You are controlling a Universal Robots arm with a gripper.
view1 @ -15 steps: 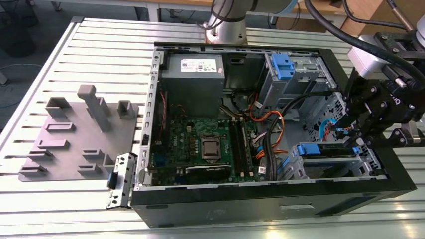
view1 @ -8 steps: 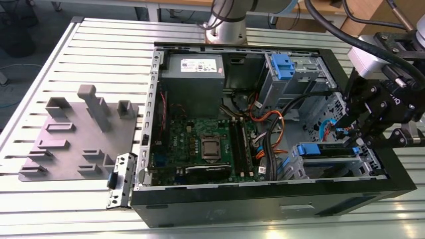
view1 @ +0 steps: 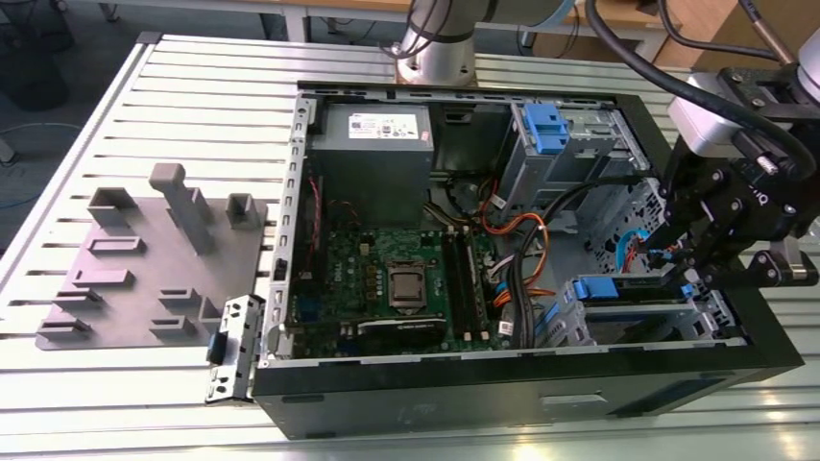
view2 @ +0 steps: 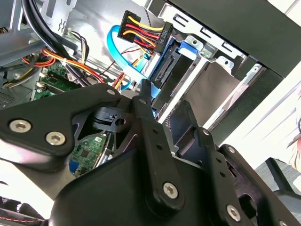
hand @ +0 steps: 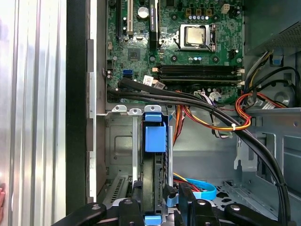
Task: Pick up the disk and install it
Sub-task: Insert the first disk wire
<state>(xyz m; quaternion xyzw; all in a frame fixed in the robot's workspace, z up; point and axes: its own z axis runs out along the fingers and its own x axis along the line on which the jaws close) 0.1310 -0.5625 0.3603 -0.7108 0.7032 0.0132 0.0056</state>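
Gripping the disk [hand: 153,176] edge-on with the claw [hand: 157,200] closed narrowly across its flat sides, lining it up with the drive cage [hand: 117,141] straight ahead of the claw, apparently to slide in clear of the cables [hand: 211,113] just beside.

Robotics lab or test workshop, not a home or office. Evidence: slotted alu. table [view1: 129,106] as the work surface. Robot arm base [view1: 436,53] stands at its far edge. Black gripper [view1: 686,274] w/ thick cabling hangs over an opened desktop PC case [view1: 513,394], which has its side panel off and its motherboard [view1: 397,274] & wiring bare. Grey fixture plate [view1: 129,269] w/ upright blocks lies on the table at the exterior view's left. Beyond the table: wood-topped benches [view1: 346,5] on metal legs, plain grey floor.
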